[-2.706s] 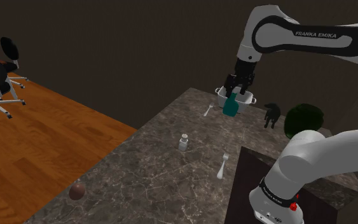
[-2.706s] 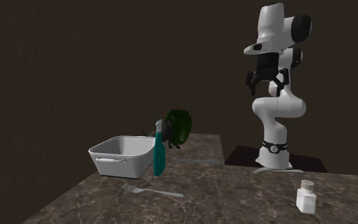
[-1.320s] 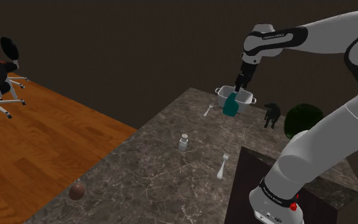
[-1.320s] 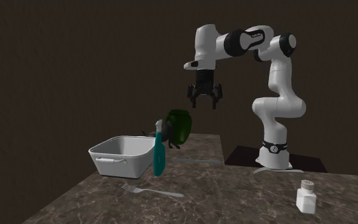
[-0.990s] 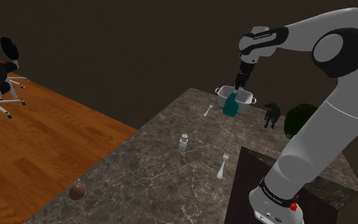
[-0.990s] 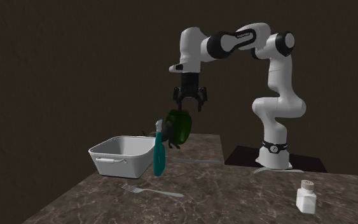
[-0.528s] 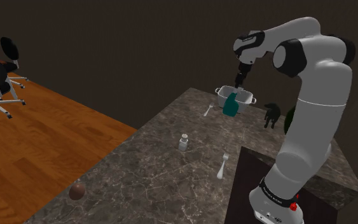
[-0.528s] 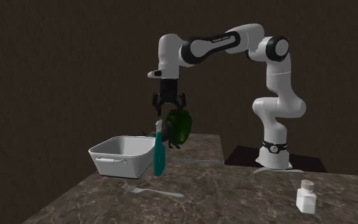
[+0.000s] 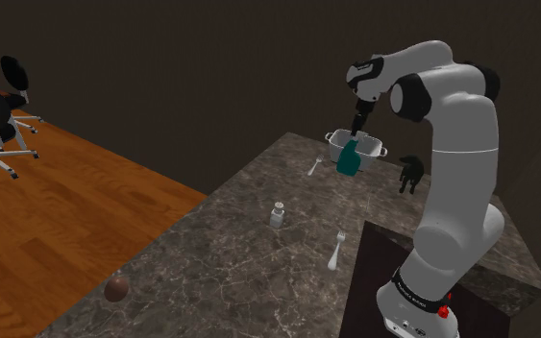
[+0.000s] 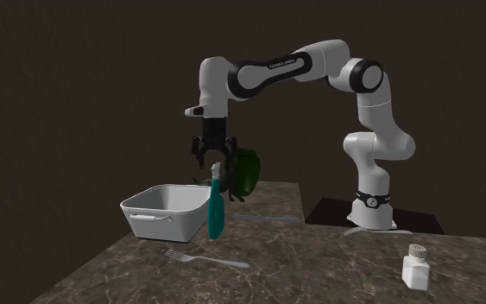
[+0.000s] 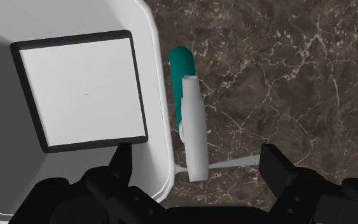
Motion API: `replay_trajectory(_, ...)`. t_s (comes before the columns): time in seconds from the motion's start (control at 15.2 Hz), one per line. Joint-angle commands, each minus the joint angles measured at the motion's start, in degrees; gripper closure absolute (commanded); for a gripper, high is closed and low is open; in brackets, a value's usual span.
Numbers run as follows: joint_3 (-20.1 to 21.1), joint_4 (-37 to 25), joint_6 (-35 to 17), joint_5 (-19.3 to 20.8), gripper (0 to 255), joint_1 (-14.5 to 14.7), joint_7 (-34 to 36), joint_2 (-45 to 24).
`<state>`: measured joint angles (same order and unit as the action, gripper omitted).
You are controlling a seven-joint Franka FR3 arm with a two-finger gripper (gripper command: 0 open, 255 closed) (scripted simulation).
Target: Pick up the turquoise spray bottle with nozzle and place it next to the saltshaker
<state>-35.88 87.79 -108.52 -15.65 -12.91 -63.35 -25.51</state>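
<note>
Turquoise spray bottle (image 10: 216,212) stands upright against the outer wall of the white tub (image 10: 170,226) near the stone countertop's (image 10: 318,259) far end, so I hang my gripper (image 10: 212,157) directly above its nozzle (image 10: 216,171), jaws spread wide to straddle it

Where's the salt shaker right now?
The salt shaker stands near the middle of the stone counter in the shoulder view, a fork lying to its lower right, apart from the teal spray bottle beside the white tub.
</note>
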Motion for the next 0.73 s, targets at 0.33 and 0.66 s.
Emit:
replay_trajectory(0.33,0.3,1.79,-2.42,-0.57,0,-0.03,-0.43,-0.75)
replay_trajectory(0.66,0.3,1.79,-2.42,-0.57,255,-0.02,-0.43,-0.75)
